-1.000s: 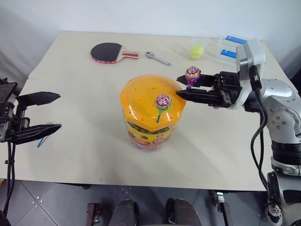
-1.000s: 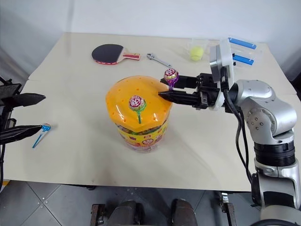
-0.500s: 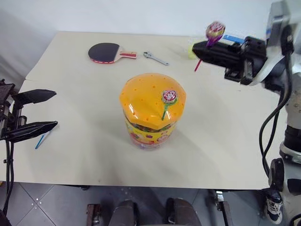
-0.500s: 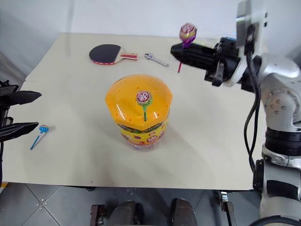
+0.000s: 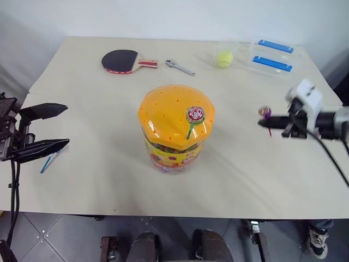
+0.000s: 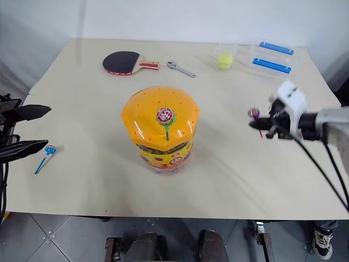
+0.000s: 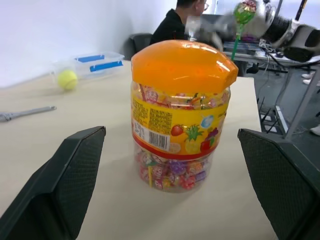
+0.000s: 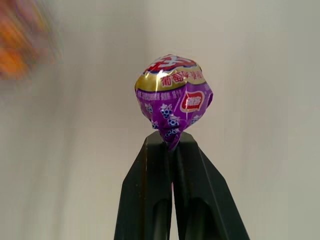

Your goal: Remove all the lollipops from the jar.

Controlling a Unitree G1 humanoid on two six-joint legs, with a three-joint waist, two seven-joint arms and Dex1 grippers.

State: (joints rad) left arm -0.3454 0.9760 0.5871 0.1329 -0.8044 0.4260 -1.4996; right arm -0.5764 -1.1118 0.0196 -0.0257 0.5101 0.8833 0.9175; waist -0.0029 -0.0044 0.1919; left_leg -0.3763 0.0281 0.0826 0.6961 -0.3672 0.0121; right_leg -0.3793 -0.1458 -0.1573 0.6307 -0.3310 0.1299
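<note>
While I watch the head cameras, this is what I have:

Right gripper (image 5: 264,121): I see it clenched tight on a lollipop stick, out over the table's right side, well apart from the jar.
Purple lollipop (image 8: 173,96): its purple-wrapped head stands just above my two closed fingertips (image 8: 150,155), the stick pinched between them; it hangs clear of the table (image 5: 98,109).
Left gripper (image 5: 46,128): I have it spread wide and holding nothing, at the table's left edge, pointing toward the jar.
Blue-stick lollipop (image 6: 46,156): it lies flat on the table near my left fingers, untouched.
Jar (image 5: 175,128): it stands upright mid-table, orange domed lid on, with more wrapped sweets visible through the clear wall in my left wrist view.
Green-stick lollipop (image 5: 193,117): it stands stuck in the lid, on the side of the dome toward my right arm.
Far side of table: a paddle (image 5: 124,60), a wrench (image 5: 181,67), a yellow-green ball (image 5: 224,58) and a clear box with two blue strips (image 5: 270,56).
Background, left wrist view: a person (image 7: 176,22) seated beyond the table.
</note>
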